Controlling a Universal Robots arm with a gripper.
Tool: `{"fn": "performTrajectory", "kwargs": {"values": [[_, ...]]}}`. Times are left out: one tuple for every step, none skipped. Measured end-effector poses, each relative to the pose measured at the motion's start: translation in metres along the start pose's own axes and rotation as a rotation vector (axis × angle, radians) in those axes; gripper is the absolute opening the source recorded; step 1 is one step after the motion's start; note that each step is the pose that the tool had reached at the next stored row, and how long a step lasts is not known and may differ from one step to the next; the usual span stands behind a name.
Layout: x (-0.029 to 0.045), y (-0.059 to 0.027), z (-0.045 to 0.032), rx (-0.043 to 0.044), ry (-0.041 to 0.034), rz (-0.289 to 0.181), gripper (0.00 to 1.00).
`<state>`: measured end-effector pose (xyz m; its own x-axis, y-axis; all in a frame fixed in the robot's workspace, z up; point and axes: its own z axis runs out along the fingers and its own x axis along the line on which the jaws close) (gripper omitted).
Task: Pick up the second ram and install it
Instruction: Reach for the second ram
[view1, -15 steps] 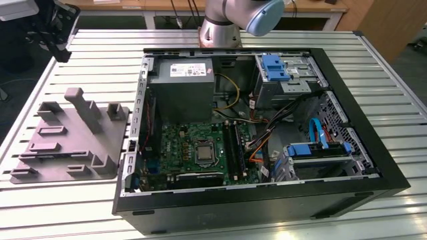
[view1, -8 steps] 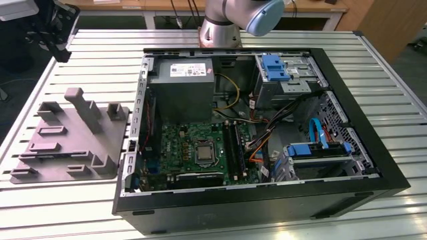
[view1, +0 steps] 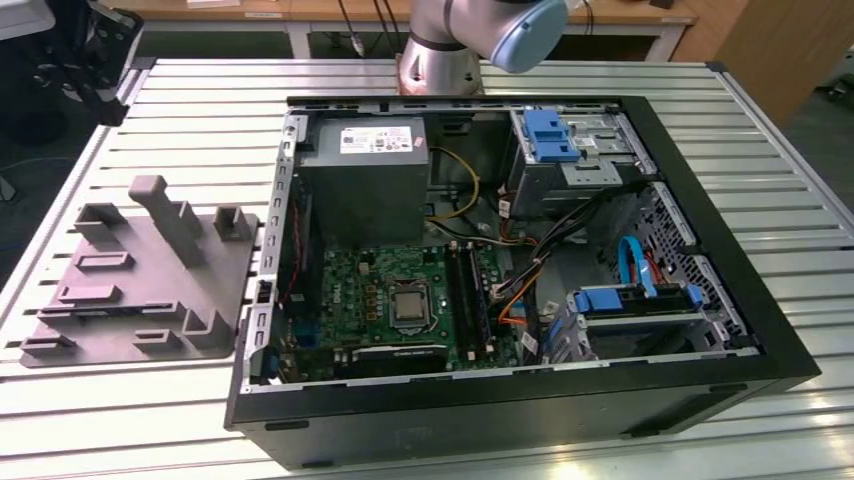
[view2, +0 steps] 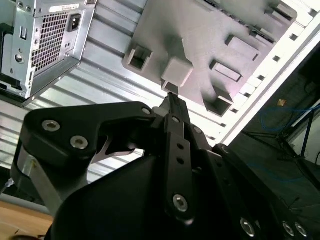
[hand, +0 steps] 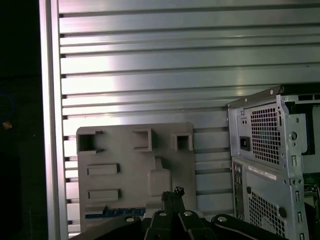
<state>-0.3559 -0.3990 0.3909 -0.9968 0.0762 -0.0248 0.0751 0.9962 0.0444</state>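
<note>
The second ram (hand: 114, 214) is a thin dark blue strip lying along one edge of the grey tray (hand: 125, 150), partly hidden behind my gripper's body. My gripper (hand: 172, 193) hangs well above the tray, over its tall post, a short way from the strip. In both wrist views its fingertips (view2: 171, 100) are pressed together with nothing visible between them. In the exterior view the grey tray (view1: 140, 285) lies on the table at the exterior view's left of the open computer case (view1: 521, 400). The motherboard's long memory slots (view1: 463, 288) run beside the square silver processor socket (view1: 407, 305).
The grey power supply box (view1: 363, 180) fills the case's far corner, with cables and blue drive brackets (view1: 550, 135) at the exterior view's right. The arm's base (view1: 441, 60) stands behind the case. The slatted metal table (hand: 150, 60) ends in a dark drop beside the tray.
</note>
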Motion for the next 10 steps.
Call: {"fn": "performTrajectory", "kwargs": {"values": [[0.0021,-0.0003,0.0002,0.0,0.0,0.0,0.1],[0.0043,-0.0008,0.0003,0.0,0.0,0.0,0.1],[0.0063,-0.0015,0.0005,0.0001,0.0002,0.0,0.1],[0.008,-0.003,0.0006,0.0001,0.0002,0.0,0.1],[0.0095,-0.005,0.0009,0.0,0.0001,0.0,0.1],[0.0108,-0.0071,0.0012,0.0,0.0,0.0,0.1],[0.0123,-0.0092,0.0015,-0.0001,0.0,0.0,0.1],[0.0138,-0.0114,0.0017,0.0001,0.0001,0.0,0.1],[0.0151,-0.0136,0.0021,0.0001,0.0001,0.0,0.1],[0.0165,-0.0158,0.0025,0.0001,0.0001,0.0,0.1]]}}
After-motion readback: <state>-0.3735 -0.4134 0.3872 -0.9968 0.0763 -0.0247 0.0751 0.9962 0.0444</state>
